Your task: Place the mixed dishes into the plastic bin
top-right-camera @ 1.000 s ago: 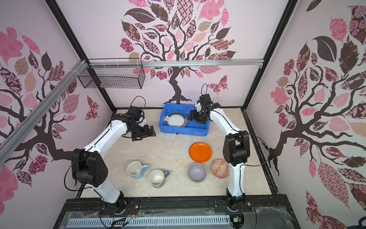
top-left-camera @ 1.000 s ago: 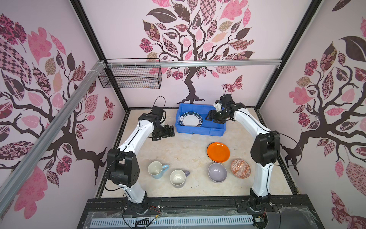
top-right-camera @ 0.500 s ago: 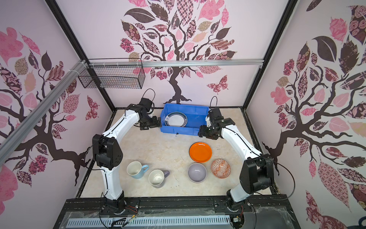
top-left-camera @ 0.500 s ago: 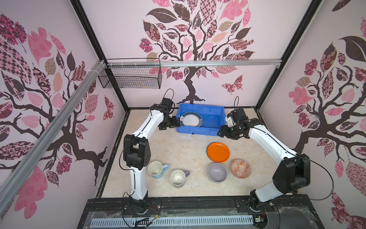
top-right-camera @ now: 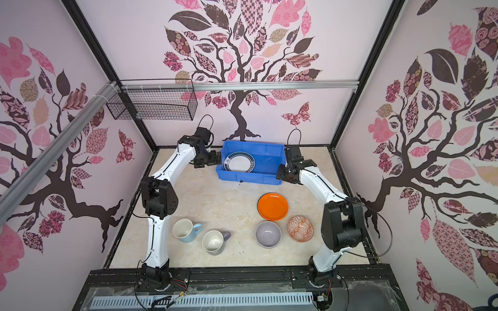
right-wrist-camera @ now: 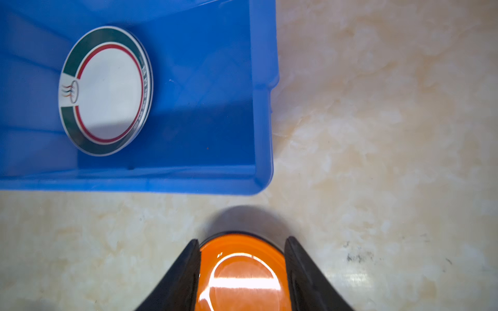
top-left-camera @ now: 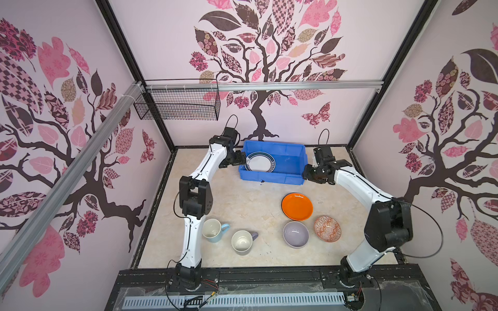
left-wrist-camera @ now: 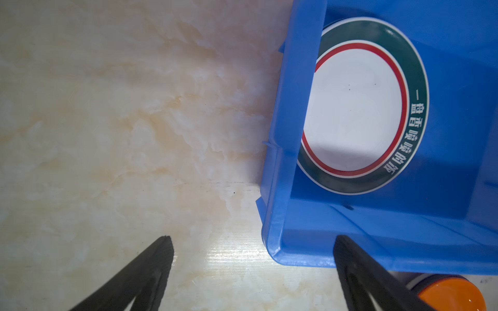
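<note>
Flanking the bin (top-left-camera: 272, 178) with left gripper (left-wrist-camera: 253, 241) spread wide and right gripper (right-wrist-camera: 242, 241) partly apart, both empty, seemingly to grip or shift it by its two ends.

Dark-rimmed plate (top-left-camera: 260, 164) lies inside the blue bin (top-left-camera: 289, 161).

Top views look steeply down; both wrist views, close, share the bin (left-wrist-camera: 291, 107) (right-wrist-camera: 204, 107)

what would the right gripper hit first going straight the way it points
Probably the orange plate, whose rim sits between the jaws of the right gripper in the wrist view; depth is unclear.
</note>
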Robot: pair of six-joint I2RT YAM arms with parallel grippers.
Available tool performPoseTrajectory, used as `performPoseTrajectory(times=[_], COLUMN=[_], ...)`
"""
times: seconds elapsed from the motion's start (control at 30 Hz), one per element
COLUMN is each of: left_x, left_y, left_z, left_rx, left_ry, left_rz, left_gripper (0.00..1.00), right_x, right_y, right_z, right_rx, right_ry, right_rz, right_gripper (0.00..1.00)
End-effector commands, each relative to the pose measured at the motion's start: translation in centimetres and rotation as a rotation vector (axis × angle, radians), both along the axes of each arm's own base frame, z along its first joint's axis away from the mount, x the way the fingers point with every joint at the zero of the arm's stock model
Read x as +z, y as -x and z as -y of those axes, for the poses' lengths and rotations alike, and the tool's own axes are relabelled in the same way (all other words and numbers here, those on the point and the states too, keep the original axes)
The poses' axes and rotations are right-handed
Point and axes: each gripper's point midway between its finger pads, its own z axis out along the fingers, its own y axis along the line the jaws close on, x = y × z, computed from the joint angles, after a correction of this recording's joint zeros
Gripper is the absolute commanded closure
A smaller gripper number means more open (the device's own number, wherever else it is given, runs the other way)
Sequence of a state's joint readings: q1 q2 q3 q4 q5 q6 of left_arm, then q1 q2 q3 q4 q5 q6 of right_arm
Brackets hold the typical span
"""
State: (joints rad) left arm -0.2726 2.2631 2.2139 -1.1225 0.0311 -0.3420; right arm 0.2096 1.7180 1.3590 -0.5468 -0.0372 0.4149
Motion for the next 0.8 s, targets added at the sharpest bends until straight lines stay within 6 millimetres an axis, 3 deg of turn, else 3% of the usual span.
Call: performPoseTrajectory(times=[0.0, 0.27, 0.43, 0.6, 0.77], left_x=[-0.5, -1.5, -4.2, -5.9, -6.5], left_y=[-0.6, -2.4, -2.6, -2.5, -1.9], left_z=[0.5, 1.2, 1.8, 2.1, 2.3], left_rx=[-0.004, -0.006, -0.013, -0.024, -0.033], left_ry=[-0.008, 0.022, 0.037, 0.040, 0.049], left_rz=[0.025, 0.044, -0.009, -0.033, -0.043], left_gripper=[0.03, 0.03, 0.06, 0.17, 0.31], right_x=[-0.5, -2.1, -3.7, -4.9, -6.3], right_y=[-3.0, -5.5, -7.3, -7.7, -6.5], right_z=[0.5, 1.3, 0.4, -0.2, -0.9], right_rx=[-0.051, -0.098, -0.064, -0.038, -0.013], right_ry=[0.003, -0.010, -0.029, -0.039, -0.069], right_rz=[0.025, 0.015, -0.045, -0.098, -0.144], right_gripper=[0.50, 0.50, 0.52, 0.59, 0.66])
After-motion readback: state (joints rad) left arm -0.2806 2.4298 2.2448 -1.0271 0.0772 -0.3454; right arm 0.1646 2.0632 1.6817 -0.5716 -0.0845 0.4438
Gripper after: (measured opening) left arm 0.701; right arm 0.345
